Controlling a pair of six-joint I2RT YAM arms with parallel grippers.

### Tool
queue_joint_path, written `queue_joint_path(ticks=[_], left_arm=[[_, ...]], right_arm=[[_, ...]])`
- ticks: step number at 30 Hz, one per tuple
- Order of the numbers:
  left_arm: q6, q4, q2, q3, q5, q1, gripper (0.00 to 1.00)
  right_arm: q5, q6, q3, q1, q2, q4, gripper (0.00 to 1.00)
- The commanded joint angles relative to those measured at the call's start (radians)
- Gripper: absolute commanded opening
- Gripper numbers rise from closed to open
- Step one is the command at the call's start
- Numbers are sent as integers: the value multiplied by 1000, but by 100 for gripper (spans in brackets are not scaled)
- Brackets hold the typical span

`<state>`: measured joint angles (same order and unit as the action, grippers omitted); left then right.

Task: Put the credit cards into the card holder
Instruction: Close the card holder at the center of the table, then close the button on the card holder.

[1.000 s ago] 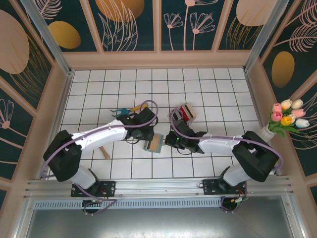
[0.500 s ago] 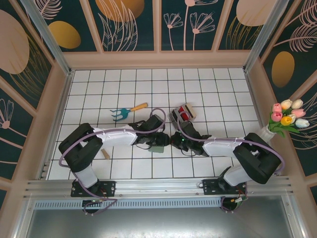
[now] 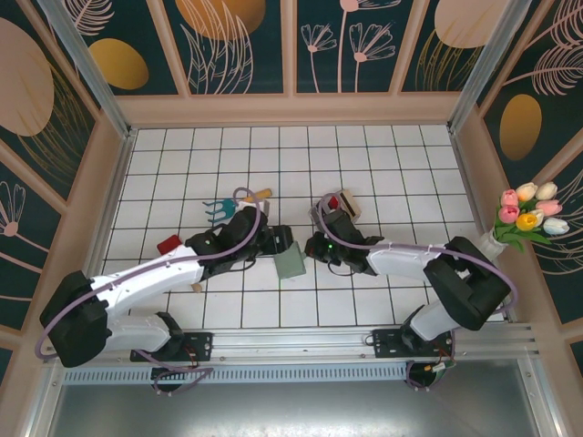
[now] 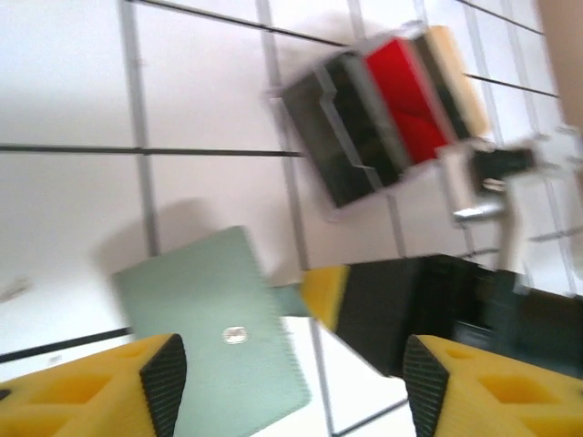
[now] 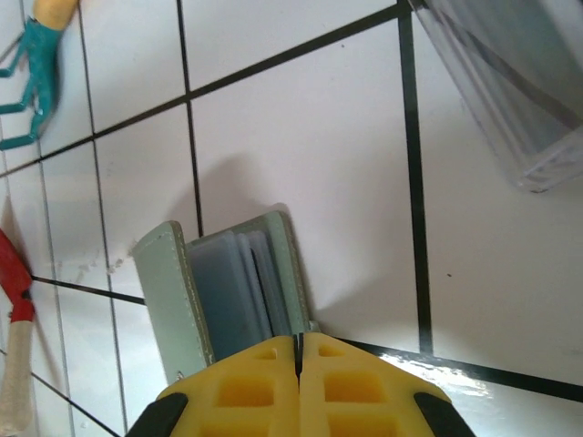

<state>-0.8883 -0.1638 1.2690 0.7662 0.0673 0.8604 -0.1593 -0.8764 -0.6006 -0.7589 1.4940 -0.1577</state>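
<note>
Count: one card holder (image 3: 290,264), one bundle of credit cards (image 3: 341,202) in one case (image 4: 351,137), one rake (image 3: 219,208), one red-headed tool (image 3: 168,244). The card holder lay mid-table near the case, with the cards outside it. The right gripper (image 5: 299,364) was pinched shut on its edge. Versus half a second earlier, the left gripper (image 4: 291,382) had backed off the holder, its jaws wide and empty, and the red-headed tool was uncovered.

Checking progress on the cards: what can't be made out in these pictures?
Any cards inside the grey-green card holder: right wrist view, inner layers indistinct, near edge behind the shut right gripper.
How many red and cream credit cards the silvery ribbed case holds: left wrist view blurred, top view too small, right wrist view cut by the frame edge.
</note>
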Motion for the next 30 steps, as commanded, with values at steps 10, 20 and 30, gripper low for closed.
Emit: queue_joint_path(ticks=[10,20,30], left_arm=[[-29,24,208,-56,-78,-16,49],[-10,76,331,-49,-121,-15,41],[-5,123,374,-57,-159,-8,35]], right_arm=[[-48,50,-41,7,27,31,0],[-79,45,-49,7,20,17,2],[-161,18,-85,-15,79,-52,6]])
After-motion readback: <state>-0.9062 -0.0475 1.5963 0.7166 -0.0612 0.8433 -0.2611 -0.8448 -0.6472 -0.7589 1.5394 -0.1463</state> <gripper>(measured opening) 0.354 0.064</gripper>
